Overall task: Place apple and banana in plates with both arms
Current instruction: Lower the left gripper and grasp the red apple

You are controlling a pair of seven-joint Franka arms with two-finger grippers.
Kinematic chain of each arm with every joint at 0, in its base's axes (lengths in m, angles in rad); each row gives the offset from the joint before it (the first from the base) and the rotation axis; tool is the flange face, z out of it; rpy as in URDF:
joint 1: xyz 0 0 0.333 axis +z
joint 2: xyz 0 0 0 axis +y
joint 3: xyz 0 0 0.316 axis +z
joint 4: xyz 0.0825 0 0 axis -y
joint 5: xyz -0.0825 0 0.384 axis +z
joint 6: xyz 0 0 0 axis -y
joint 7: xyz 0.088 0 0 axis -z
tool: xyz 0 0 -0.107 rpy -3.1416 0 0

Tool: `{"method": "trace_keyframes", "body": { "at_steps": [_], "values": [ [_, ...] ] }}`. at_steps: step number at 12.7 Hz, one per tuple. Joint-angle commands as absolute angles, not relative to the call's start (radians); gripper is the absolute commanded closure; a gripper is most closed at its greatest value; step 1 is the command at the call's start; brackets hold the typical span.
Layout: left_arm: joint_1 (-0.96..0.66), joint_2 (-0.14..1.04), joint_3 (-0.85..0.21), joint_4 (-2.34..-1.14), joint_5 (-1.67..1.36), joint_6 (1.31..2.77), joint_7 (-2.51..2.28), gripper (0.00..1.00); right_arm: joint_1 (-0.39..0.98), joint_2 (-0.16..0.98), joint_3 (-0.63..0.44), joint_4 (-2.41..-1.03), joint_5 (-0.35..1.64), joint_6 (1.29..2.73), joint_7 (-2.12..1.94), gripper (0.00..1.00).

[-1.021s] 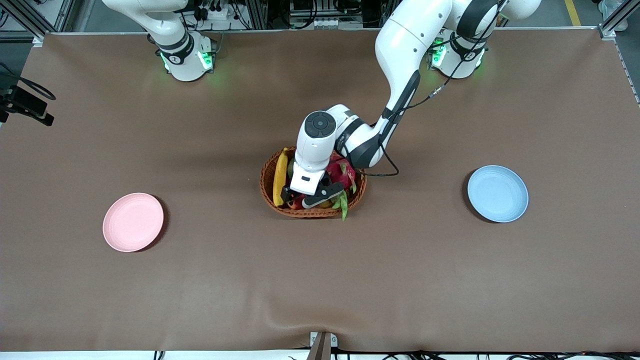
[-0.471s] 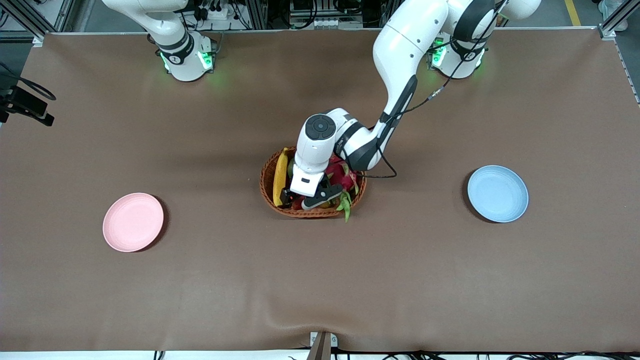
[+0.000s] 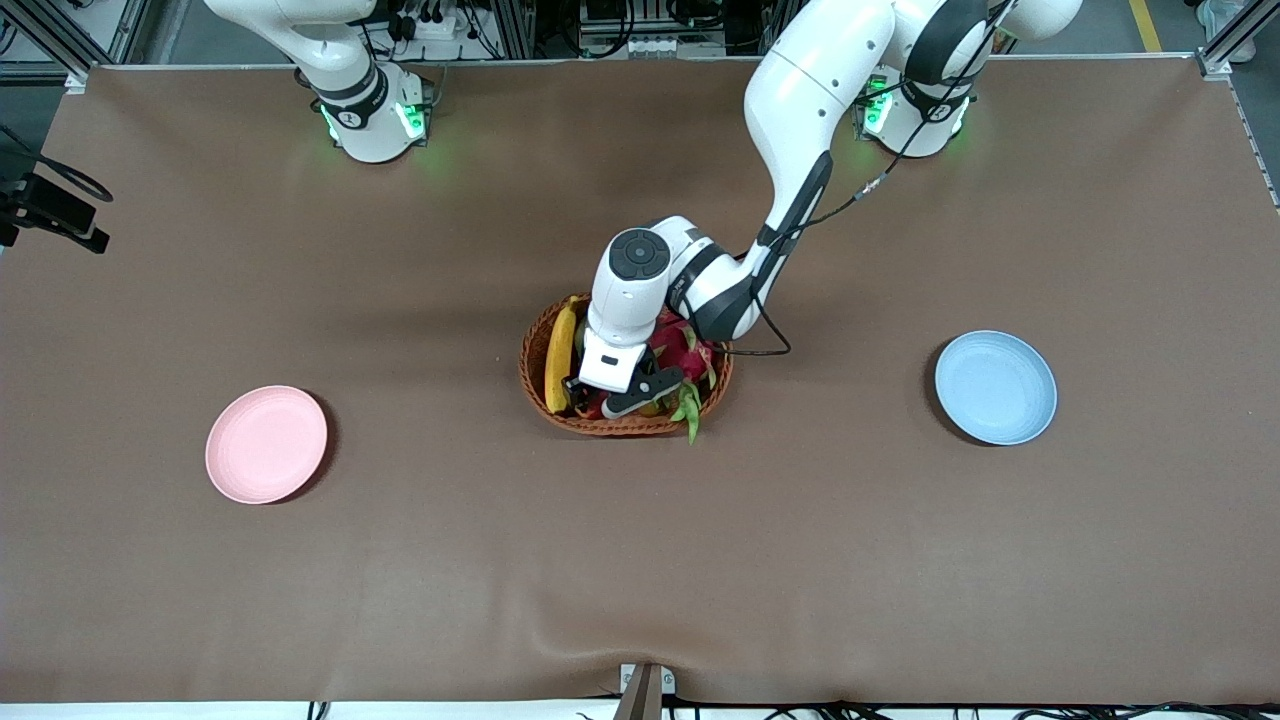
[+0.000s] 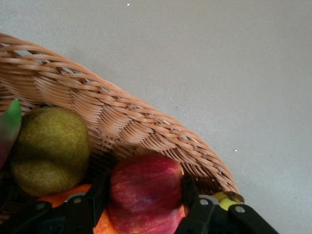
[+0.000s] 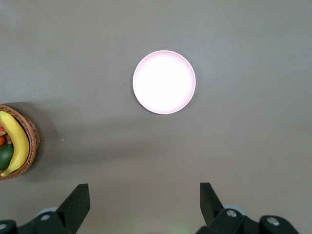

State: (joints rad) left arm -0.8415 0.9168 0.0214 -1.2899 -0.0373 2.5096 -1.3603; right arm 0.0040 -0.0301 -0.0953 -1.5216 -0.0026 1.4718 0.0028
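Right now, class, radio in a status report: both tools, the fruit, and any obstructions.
Left tool down in basket, fingers closing on apple. Right tool open, waiting high over table. Banana in basket. Both plates bare.

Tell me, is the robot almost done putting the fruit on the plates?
Not yet. The pink plate and blue plate hold nothing. The left gripper is down in the basket, fingers on either side of the apple. The banana lies in the basket. The right gripper waits open, high over the table.
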Motion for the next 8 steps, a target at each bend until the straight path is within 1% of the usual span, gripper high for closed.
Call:
{"method": "trace_keyframes", "body": {
  "at_steps": [1,2,4,5,8],
  "values": [
    [-0.851,0.937,0.025,-1.266,-0.057,2.514,-1.390,0.88,0.006,-0.017,-0.095,-1.503,-0.014,1.468,0.014,0.00],
    [-0.851,0.928,0.025,-1.267,-0.058,2.511,-1.388,1.00,0.008,-0.017,-0.095,-1.503,-0.012,1.468,0.014,0.00],
    [-0.848,0.875,0.025,-1.270,-0.058,2.500,-1.390,1.00,0.011,-0.015,-0.095,-1.503,-0.014,1.468,0.014,0.00],
    [-0.848,0.839,0.026,-1.281,-0.060,2.452,-1.391,1.00,0.014,-0.014,-0.095,-1.503,-0.012,1.468,0.014,0.00],
    [-0.835,0.668,0.028,-1.284,-0.054,2.148,-1.387,1.00,0.018,-0.014,-0.095,-1.503,-0.012,1.470,0.014,0.00]
  ]
}}
